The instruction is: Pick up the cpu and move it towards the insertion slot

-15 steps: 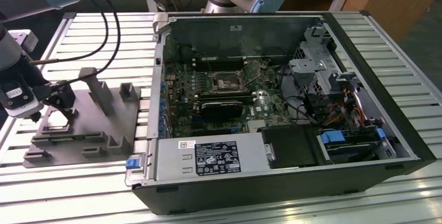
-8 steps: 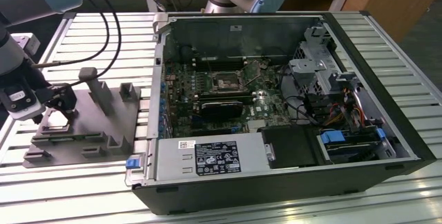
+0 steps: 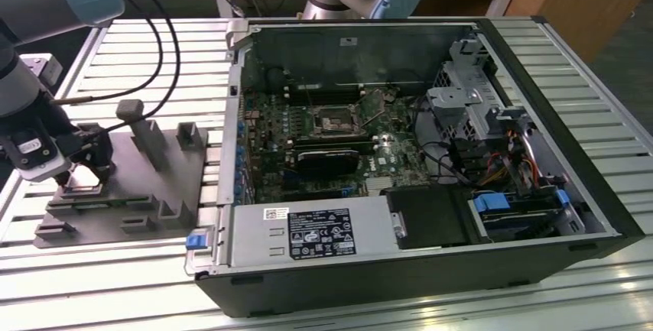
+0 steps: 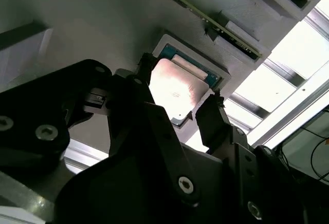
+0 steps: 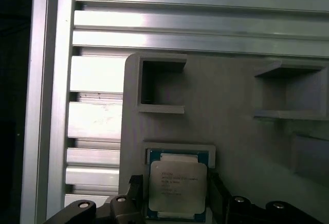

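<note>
Exterior view: tool (image 3: 79, 176) low over grey fixture plate (image 3: 153, 193) on slatted bench (image 3: 143, 40), at the exterior view's left, well apart from insertion slot (image 3: 335, 122) inside open computer case (image 3: 408, 277). Both wrist views: cpu (image 5: 177, 185) flat in square recess of plate, tool straddling it. Open, not gripping.

The exterior view looks down from afar on the surface (image 3: 597, 79). Both wrist views look closely past the end effector (image 5: 174, 198) (image 4: 179, 91) at the cpu (image 5: 177, 180) (image 4: 175, 82).
</note>
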`<state>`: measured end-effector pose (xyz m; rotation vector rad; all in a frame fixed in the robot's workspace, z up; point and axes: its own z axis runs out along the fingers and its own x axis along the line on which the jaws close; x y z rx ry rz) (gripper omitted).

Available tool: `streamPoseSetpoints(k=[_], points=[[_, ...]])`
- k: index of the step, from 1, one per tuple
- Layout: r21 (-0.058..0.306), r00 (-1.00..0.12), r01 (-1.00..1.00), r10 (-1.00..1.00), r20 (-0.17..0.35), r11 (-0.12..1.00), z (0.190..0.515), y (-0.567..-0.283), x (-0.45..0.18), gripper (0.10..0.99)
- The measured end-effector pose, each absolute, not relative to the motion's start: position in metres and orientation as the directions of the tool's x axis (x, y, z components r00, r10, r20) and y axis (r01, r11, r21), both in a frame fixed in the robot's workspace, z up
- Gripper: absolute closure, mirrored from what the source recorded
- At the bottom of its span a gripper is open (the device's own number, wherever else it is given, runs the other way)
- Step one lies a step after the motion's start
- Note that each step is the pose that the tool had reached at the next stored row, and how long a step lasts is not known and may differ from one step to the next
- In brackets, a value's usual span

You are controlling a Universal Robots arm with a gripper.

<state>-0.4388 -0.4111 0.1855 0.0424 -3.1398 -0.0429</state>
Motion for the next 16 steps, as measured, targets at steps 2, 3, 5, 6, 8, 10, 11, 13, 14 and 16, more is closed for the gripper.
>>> streamPoseSetpoints(k=[2, 3, 5, 6, 8, 10, 11, 13, 14, 16], points=[[0.028, -1.0, -0.027, -0.027, 0.001, 0.999, 0.1849, -0.4111, -0.4389, 0.467], [0.028, -1.0, -0.027, -0.027, 0.001, 0.999, 0.1847, -0.411, -0.439, 0.467], [0.028, -1.0, -0.027, -0.027, 0.001, 0.999, 0.1843, -0.411, -0.4391, 0.467], [0.028, -1.0, -0.027, -0.027, 0.001, 0.999, 0.1841, -0.4109, -0.439, 0.467], [0.028, -1.0, -0.027, -0.027, 0.001, 0.999, 0.1837, -0.4107, -0.439, 0.478], [0.028, -1.0, -0.027, -0.027, 0.001, 0.999, 0.1837, -0.4106, -0.4391, 0.478], [0.028, -1.0, -0.027, -0.027, 0.001, 0.999, 0.1836, -0.4106, -0.4391, 0.545], [0.028, -1.0, -0.027, -0.027, 0.001, 0.999, 0.1836, -0.4106, -0.4391, 0.545], [0.028, -1.0, -0.027, -0.027, 0.001, 0.999, 0.1836, -0.4106, -0.4391, 0.545], [0.028, -1.0, -0.027, -0.027, 0.001, 0.999, 0.1835, -0.4106, -0.4391, 0.545]])
